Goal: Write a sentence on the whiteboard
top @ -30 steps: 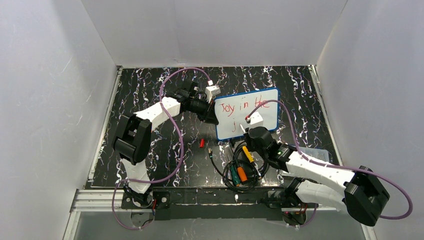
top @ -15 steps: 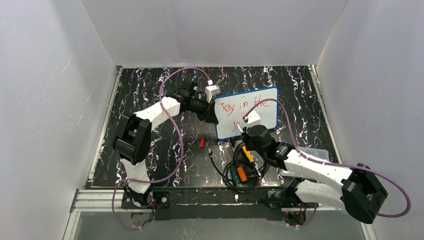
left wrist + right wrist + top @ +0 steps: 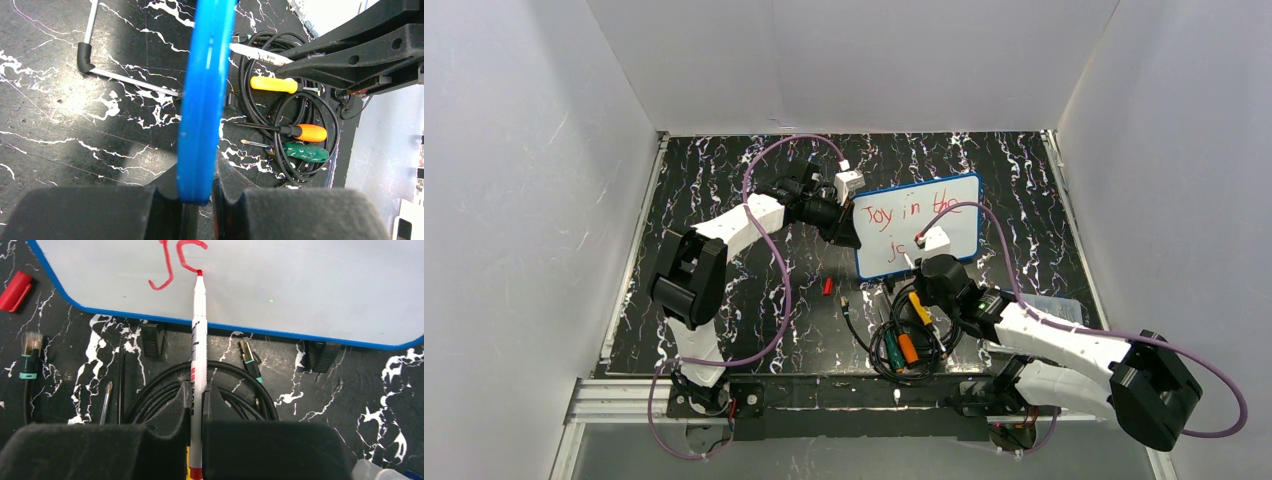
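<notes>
The whiteboard [image 3: 954, 235], white with a blue rim, lies tilted on the dark marbled table. The sentence in red reads "Joy in the" [image 3: 904, 213], with a "j" and an open curl [image 3: 172, 265] under it. My left gripper [image 3: 856, 232] is shut on the board's left edge, and the blue rim [image 3: 205, 100] stands pinched between its jaws [image 3: 197, 195]. My right gripper [image 3: 198, 400] is shut on a white marker [image 3: 198, 355]. The marker's red tip touches the board [image 3: 300, 285] at the end of the curl.
A red marker cap [image 3: 828, 286] lies left of the board's near corner. A coil of black cable with an orange screwdriver [image 3: 908, 348], a green one [image 3: 892, 350] and a yellow one [image 3: 919, 307] sits under my right wrist. A clear plastic box [image 3: 1054, 305] is at the right.
A new curved red stroke has appeared to the right of the "j" on the second line. My right gripper has shifted slightly with the marker. The left arm has not moved.
</notes>
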`<state>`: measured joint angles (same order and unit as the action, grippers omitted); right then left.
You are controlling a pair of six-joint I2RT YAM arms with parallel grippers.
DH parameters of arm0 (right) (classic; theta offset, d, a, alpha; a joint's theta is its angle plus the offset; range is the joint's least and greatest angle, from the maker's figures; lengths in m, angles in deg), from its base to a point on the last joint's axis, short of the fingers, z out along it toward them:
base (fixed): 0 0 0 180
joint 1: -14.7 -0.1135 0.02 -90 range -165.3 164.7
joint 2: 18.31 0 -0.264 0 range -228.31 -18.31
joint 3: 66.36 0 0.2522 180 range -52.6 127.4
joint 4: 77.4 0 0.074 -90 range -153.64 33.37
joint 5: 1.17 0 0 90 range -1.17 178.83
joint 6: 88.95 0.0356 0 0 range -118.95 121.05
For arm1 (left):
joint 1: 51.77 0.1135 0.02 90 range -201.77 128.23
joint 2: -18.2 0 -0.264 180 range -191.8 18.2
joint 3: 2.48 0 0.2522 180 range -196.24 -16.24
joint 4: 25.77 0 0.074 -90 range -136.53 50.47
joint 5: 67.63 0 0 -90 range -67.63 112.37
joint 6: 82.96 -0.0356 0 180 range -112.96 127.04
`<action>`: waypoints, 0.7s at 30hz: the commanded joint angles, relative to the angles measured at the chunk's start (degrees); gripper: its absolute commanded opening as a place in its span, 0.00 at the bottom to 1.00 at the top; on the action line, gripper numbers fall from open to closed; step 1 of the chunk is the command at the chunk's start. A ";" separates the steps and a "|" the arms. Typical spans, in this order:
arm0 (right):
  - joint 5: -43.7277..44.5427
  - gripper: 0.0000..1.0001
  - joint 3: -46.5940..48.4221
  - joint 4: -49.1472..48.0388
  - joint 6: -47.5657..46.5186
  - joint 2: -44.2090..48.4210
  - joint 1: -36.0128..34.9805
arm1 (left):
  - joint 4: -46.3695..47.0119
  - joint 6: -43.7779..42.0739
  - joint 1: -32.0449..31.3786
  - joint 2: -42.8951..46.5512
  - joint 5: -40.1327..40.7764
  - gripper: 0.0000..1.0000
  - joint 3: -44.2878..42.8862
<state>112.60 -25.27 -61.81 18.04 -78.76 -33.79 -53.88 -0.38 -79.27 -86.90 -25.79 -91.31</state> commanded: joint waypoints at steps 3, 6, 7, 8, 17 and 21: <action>5.12 0.01 2.14 -0.15 -0.09 1.82 0.15 | -0.86 -0.79 -0.44 3.58 -1.87 0.00 -1.79; 5.07 0.01 3.08 -1.27 -1.33 1.23 0.15 | -0.86 -0.78 -0.44 3.50 -1.89 0.00 -1.76; 4.87 0.01 3.44 -1.29 -1.75 0.83 0.15 | -0.86 -0.80 -0.44 3.48 -1.85 0.00 -1.82; 4.50 0.01 3.74 -2.53 -2.11 0.37 0.15 | -0.86 -0.80 -0.44 3.49 -1.85 0.00 -1.79; 0.87 0.01 5.32 -4.94 -3.63 -1.50 0.15 | -0.86 -0.79 -0.45 3.41 -1.85 0.00 -1.79; 0.58 0.01 5.03 -4.17 -3.72 -0.13 0.15 | -0.86 -0.76 -0.43 3.31 -1.76 0.00 -1.81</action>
<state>113.89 -22.36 -62.99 15.29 -80.02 -33.79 -53.92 -0.38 -79.27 -86.90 -25.79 -91.31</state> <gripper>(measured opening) 0.102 0.084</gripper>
